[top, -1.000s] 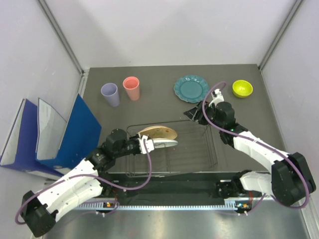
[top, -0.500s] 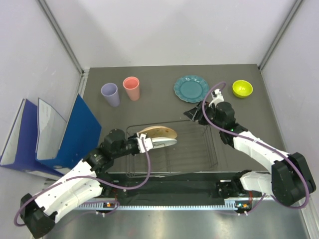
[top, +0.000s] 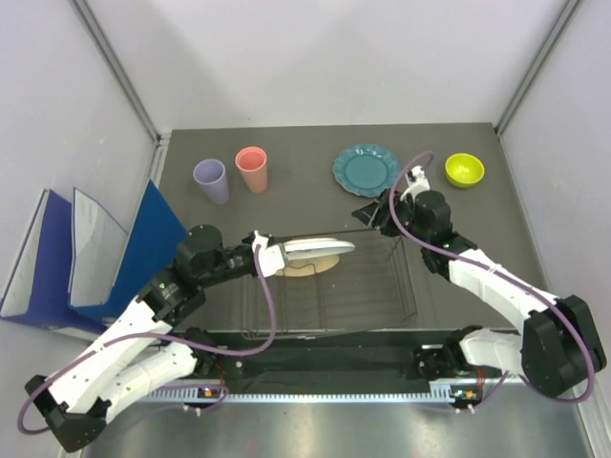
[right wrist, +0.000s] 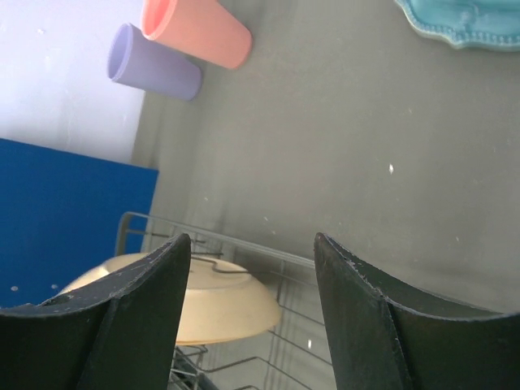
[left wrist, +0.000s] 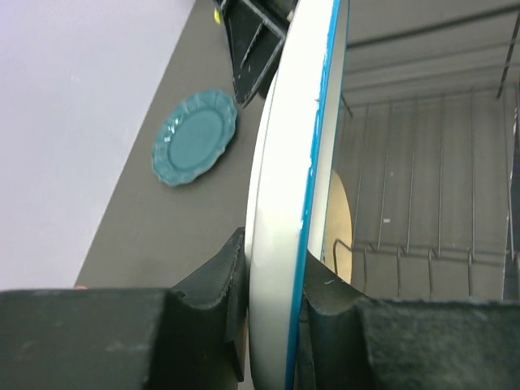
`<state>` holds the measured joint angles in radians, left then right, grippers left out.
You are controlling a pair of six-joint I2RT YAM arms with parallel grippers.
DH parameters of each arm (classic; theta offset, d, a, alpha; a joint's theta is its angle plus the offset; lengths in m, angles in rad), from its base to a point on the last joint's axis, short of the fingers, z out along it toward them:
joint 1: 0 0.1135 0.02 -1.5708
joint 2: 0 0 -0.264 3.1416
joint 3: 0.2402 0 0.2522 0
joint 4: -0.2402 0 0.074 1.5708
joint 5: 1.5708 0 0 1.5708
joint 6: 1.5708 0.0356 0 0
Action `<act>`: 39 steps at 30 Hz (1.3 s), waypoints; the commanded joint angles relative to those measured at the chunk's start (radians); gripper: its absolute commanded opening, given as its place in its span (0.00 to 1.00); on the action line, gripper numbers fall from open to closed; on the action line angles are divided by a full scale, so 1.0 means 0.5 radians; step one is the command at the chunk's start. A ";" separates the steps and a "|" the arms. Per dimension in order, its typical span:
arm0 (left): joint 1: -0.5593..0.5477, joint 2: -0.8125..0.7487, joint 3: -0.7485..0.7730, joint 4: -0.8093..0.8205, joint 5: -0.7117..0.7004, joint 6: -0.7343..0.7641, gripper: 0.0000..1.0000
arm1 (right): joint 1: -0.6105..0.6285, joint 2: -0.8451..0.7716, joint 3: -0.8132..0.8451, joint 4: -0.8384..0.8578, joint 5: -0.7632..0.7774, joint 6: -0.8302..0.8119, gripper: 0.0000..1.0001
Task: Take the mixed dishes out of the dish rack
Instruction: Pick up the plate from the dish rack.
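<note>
My left gripper (top: 267, 250) is shut on the rim of a white plate (top: 315, 249) and holds it edge-on above the back of the dark wire dish rack (top: 382, 305). In the left wrist view the plate (left wrist: 288, 162) shows a blue edge line between my fingers (left wrist: 219, 280). A peach plate (top: 312, 268) leans in the rack under it and also shows in the right wrist view (right wrist: 211, 301). My right gripper (top: 368, 215) is open and empty at the rack's back right corner. On the table behind stand a lavender cup (top: 211, 180), a salmon-pink cup (top: 252, 169), a teal plate (top: 366, 170) and a yellow-green bowl (top: 464, 170).
Blue binders (top: 143, 258) stand against the left wall, close to my left arm. Grey walls close in the table on three sides. The rack's upright tines (left wrist: 398, 260) rise below the held plate.
My left gripper has lifted the white plate up out of the rack and toward the back. The peach plate stayed in the rack. The right arm has barely moved.
</note>
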<state>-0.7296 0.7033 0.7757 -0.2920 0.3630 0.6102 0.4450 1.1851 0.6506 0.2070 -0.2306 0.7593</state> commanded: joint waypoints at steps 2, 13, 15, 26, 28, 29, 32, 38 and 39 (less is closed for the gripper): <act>-0.001 0.038 0.292 0.513 0.075 0.028 0.00 | 0.015 -0.143 0.239 -0.095 0.047 -0.083 0.62; 0.002 0.216 0.443 0.746 0.094 -0.072 0.00 | 0.015 -0.501 0.512 -0.392 0.449 -0.187 0.63; -0.001 0.277 0.525 0.808 -0.004 -0.180 0.00 | 0.012 -0.600 0.524 -0.399 0.562 -0.175 0.64; 0.066 1.022 1.701 0.223 -0.843 -1.164 0.00 | 0.012 -0.769 0.711 -0.518 0.725 -0.209 0.64; 0.152 1.295 1.954 0.048 -0.772 -1.378 0.00 | 0.012 -0.744 0.742 -0.576 0.716 -0.212 0.64; 0.180 1.457 2.177 -0.062 -0.736 -1.438 0.00 | 0.012 -0.732 0.757 -0.586 0.713 -0.218 0.64; 0.290 1.612 2.314 -0.048 -0.582 -1.622 0.00 | 0.012 -0.720 0.770 -0.601 0.716 -0.221 0.64; 0.434 1.665 2.158 0.078 -0.422 -1.831 0.00 | 0.012 -0.716 0.754 -0.629 0.765 -0.248 0.64; 0.450 1.655 2.121 0.126 -0.422 -1.849 0.00 | 0.012 -0.713 0.751 -0.632 0.768 -0.255 0.64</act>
<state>-0.5362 1.5780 1.8568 -0.3855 0.1013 -0.1974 0.4450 0.8303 0.9913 -0.1043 0.1238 0.6605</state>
